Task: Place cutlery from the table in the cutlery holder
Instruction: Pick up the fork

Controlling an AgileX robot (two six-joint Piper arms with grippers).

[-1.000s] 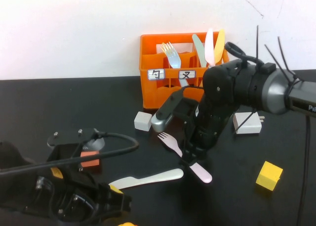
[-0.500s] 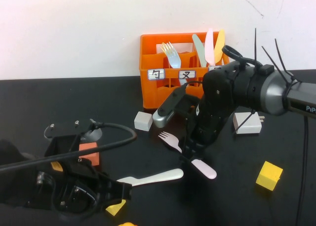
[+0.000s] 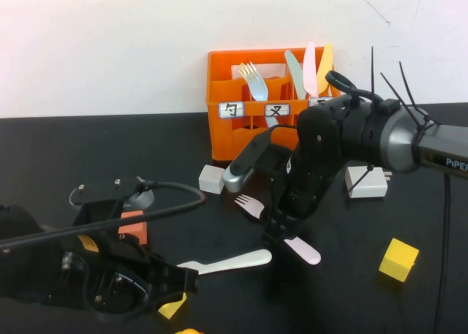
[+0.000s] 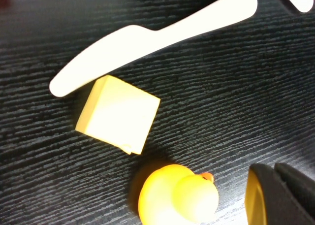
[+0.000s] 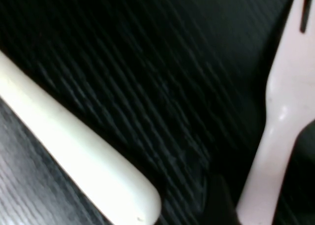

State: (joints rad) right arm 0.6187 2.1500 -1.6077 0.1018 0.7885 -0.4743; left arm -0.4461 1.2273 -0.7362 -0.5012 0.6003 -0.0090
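- now right gripper (image 3: 281, 232) down over pink fork (image 3: 252, 206) on table (image 3: 58, 151), jaws spread, gripping nothing
- left gripper (image 3: 172, 283) closed, empty, beside whitish knife (image 3: 227, 262)
- cutlery holder (image 3: 234, 140) behind, pink knife (image 3: 310, 67) inside

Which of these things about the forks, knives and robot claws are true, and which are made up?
1. The pink fork lies on the table. True.
2. The white knife stands in the orange holder. False: it lies on the table.
3. A blue fork stands in the holder. True.
4. The right claw is far from the pink fork. False: it is right over it, open.
5. The left claw holds the white knife. False: it is shut beside it, empty.
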